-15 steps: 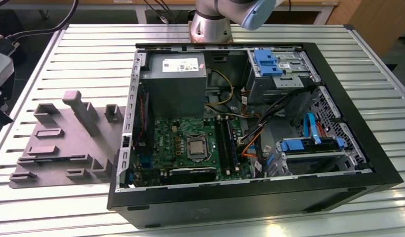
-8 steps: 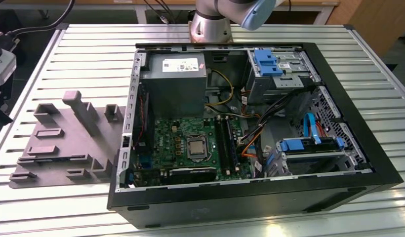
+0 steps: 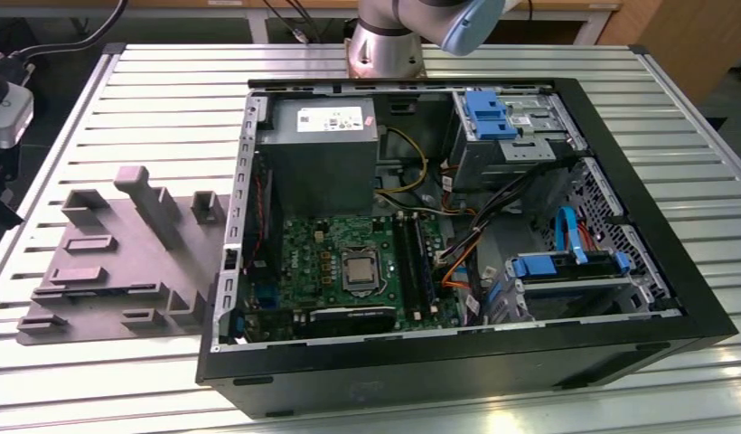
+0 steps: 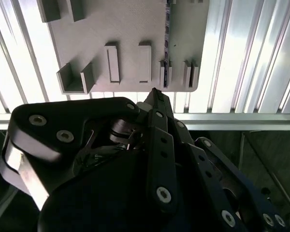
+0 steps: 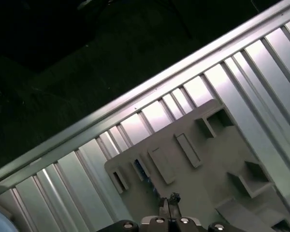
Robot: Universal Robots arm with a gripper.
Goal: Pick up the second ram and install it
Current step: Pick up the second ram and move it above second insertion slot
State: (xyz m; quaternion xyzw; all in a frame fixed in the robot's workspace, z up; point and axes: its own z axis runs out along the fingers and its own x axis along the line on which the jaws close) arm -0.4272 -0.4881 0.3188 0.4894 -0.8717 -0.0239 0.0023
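The second ram [image 4: 166, 43], thin and dark, stands on edge in the grey tray [image 3: 106, 271], at nine o'clock from the open computer case [image 3: 467, 366]. The gripper [image 4: 155, 95] hovers near, fingertips together, empty. Probably light, stiff, fragile; grip its flat faces.

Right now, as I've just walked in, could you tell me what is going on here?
A robot arm is working on fitting memory into the open computer case. Its gripper hangs over the grey tray beside the case, jaws apparently closed and empty. A dark memory stick stands on edge in the tray, not yet picked up.
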